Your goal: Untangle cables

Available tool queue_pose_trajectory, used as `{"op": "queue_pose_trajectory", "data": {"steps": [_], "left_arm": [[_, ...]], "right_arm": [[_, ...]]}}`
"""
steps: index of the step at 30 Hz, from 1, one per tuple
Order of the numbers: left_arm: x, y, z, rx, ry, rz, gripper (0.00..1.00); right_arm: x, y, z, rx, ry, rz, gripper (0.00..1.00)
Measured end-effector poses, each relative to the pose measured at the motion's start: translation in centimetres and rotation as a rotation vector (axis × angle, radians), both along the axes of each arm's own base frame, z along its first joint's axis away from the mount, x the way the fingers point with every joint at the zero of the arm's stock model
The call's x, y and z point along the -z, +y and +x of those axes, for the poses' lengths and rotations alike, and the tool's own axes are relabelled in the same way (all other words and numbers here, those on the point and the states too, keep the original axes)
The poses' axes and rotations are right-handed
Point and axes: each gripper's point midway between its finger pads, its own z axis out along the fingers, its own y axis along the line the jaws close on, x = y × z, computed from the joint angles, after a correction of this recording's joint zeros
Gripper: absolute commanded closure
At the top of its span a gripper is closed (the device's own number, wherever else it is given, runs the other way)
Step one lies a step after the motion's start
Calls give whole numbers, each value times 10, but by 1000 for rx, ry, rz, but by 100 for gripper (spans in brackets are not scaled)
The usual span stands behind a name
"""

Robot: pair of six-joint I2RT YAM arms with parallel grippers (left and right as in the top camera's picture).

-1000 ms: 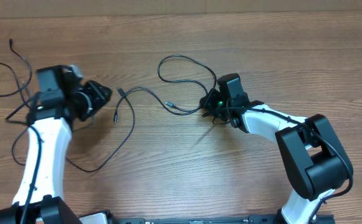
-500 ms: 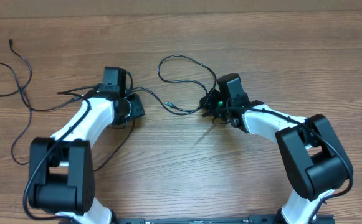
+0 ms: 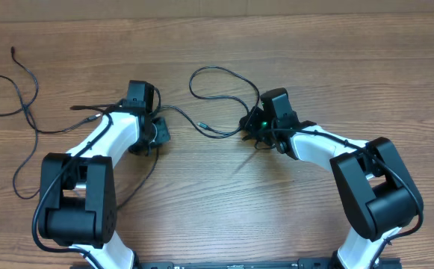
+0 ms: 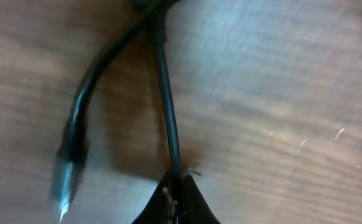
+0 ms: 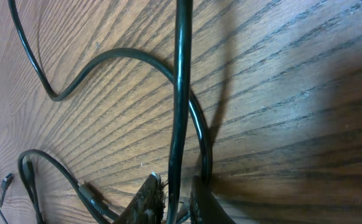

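Your left gripper (image 4: 177,190) clamps its jaws shut on, and your right gripper has its jaws slightly open around, the thin black cables (image 5: 182,93), which loop midway across the tabletop (image 3: 314,45); bare wood stretches open toward its far edge.

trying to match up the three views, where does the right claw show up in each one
overhead: right claw right of centre, at the tip of the right arm, slightly open around a cable.
right wrist: right claw at the bottom edge, centre, with the cable running up between its fingertips.
left wrist: not in it.
shared landmark: that cable, in overhead and right wrist.
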Motion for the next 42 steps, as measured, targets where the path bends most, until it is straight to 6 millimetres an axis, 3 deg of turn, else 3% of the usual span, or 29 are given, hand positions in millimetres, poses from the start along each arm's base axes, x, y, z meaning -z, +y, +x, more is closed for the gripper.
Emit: {"op": "queue_pose_trajectory", "data": {"steps": [2,4,8,12,15,20,26,28,29,30,34,38,42], "left_arm": [[-11,6,-6,-8,39,26,96],[-30,14,1,-22,7,58,96],[-99,42,32,-92,-198,152,96],[-158,76,35,-201,-352,284,96],[-173,95,28,-267,-379,385,96],[-168,115,25,-313,-347,494,92],[-135,132,25,-328,-245,560,88],[-122,140,23,-321,-196,580,76],[-117,145,21,-320,-175,589,61],[-111,150,20,-322,-153,595,53],[-94,160,15,-327,-96,575,43],[-83,145,18,-280,-87,463,38],[-73,103,28,-153,-92,253,36]], "right_arm": [[0,0,0,0,0,1,85],[0,0,0,0,0,0,85],[0,0,0,0,0,0,85],[0,0,0,-1,1,2,85],[0,1,0,-2,1,3,85],[0,1,0,-2,2,3,85],[0,1,0,-3,1,3,85],[0,1,0,-2,1,3,85],[0,1,0,-3,2,3,85],[0,0,0,-2,2,2,85],[0,1,0,-2,2,3,85],[0,1,0,-2,2,3,85],[0,1,-1,-4,3,4,81]]}}
